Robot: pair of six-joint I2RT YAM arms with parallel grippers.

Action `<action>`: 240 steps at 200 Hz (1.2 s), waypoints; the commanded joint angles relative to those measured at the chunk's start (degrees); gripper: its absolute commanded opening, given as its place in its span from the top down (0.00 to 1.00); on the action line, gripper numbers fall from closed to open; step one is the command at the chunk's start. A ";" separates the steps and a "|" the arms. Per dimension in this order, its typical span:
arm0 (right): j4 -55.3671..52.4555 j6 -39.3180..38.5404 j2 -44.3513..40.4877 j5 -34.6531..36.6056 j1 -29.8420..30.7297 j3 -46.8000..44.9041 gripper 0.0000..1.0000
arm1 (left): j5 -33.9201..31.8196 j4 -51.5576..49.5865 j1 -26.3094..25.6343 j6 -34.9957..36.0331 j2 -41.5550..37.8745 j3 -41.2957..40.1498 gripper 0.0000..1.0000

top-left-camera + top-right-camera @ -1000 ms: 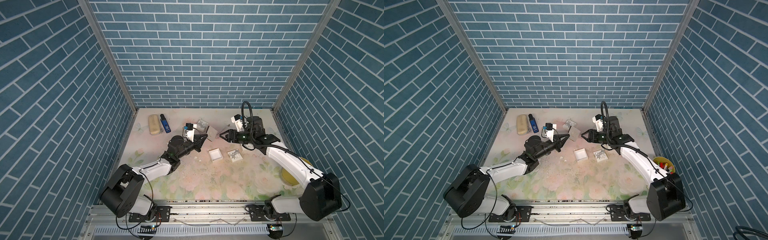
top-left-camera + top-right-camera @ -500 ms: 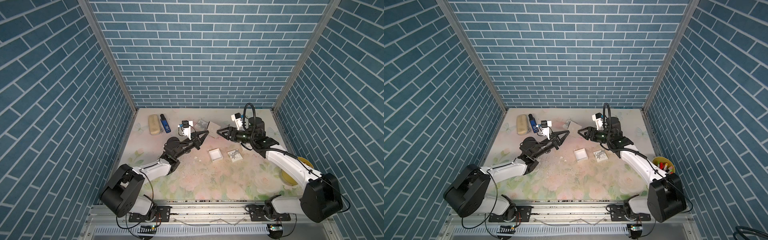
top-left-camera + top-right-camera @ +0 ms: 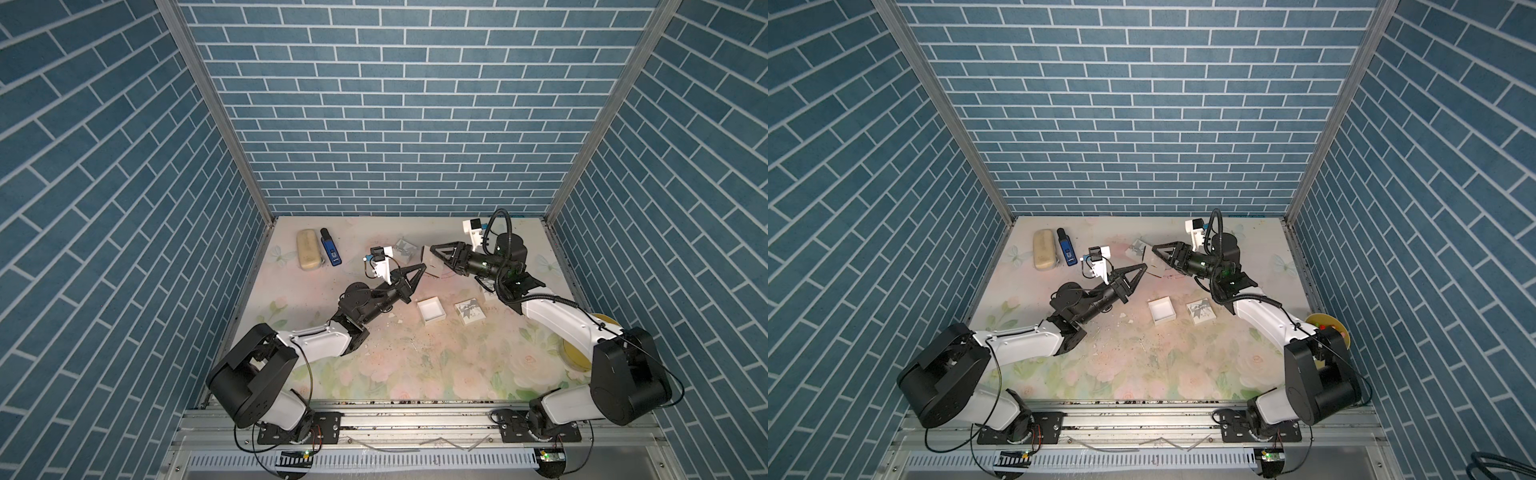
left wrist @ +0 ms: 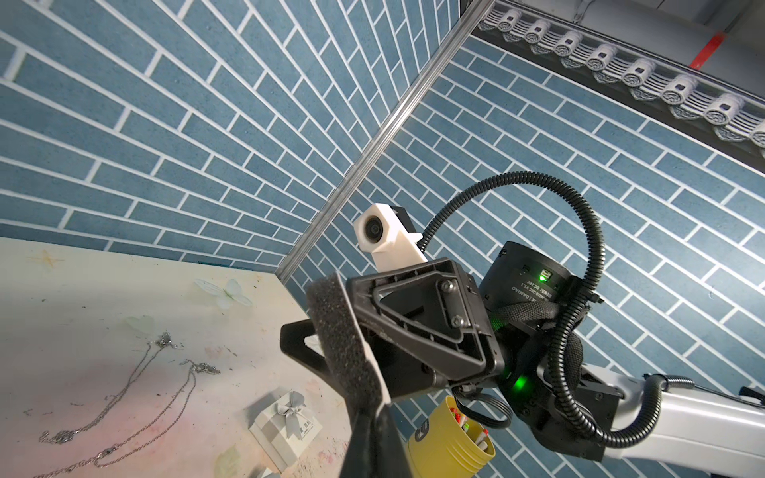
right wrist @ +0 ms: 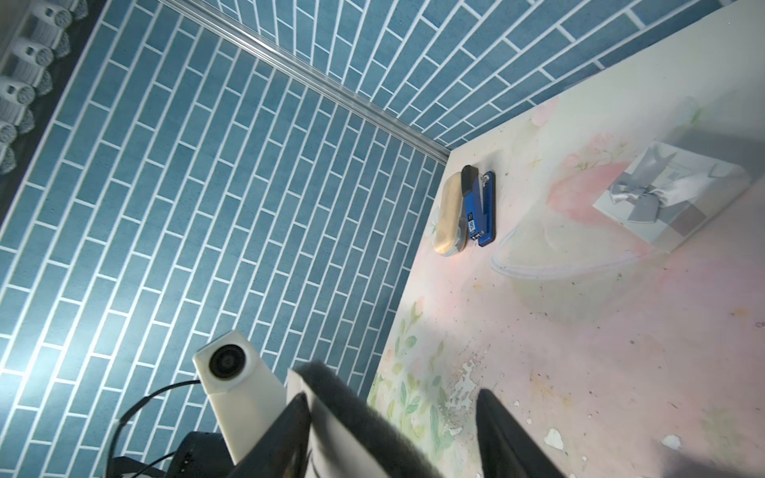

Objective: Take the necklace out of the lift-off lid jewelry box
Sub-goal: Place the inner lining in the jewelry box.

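1. Left hand (image 3: 420, 269): jaws together, apparently pinched on one edge of the foam insert (image 4: 343, 343). The insert rises from the fingertips and is carried clear of the table (image 3: 374, 365).
2. Right hand (image 3: 438, 257): faces the left hand almost tip to tip, jaws apart. The insert stands between its fingers and leans on one of them. A plain gap separates it from the other finger, so this hand grips nothing.
3. Necklace (image 4: 136, 380): lies loose on the table beyond the left hand's tips and below the right hand. It is neither on the insert nor in the box. Two thin chain runs show; whether they are one piece or two cannot be told.
4. Box base (image 3: 431, 309): open and white, with nothing visible inside. It sits on the table behind and to the side of the left hand's tips. The bow-topped lid (image 3: 468, 310) rests just beside it, not touching.
5. Step in hand (judgement): the chain looks already freed, so what remains is to hand over or put down the insert.
6. Doing it well (judgement):
   - Close the right hand squarely on the insert's flat faces, bearing on the stiff white backing, since the foam will compress.
   - Release the left hand only once that hold is firm.
   - Lower the insert well apart from the chain, so it neither covers nor drags it.
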 commanded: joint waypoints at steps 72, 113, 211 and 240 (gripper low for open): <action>10.71 6.91 0.53 -3.12 0.30 -0.22 0.84 | -4.35 -4.02 -0.55 -2.90 -3.41 -0.45 1.00; 1.77 2.23 -2.43 -3.62 0.17 0.61 0.98 | -1.84 -11.68 -0.82 -0.42 -4.86 1.16 0.84; -70.12 -39.03 -1.70 9.87 -5.78 20.61 1.00 | -10.17 -51.48 -0.27 16.70 -21.78 -2.21 0.48; -74.07 -42.95 2.77 12.49 -3.52 21.86 1.00 | -9.72 -59.48 -0.25 17.11 -18.15 -0.12 0.48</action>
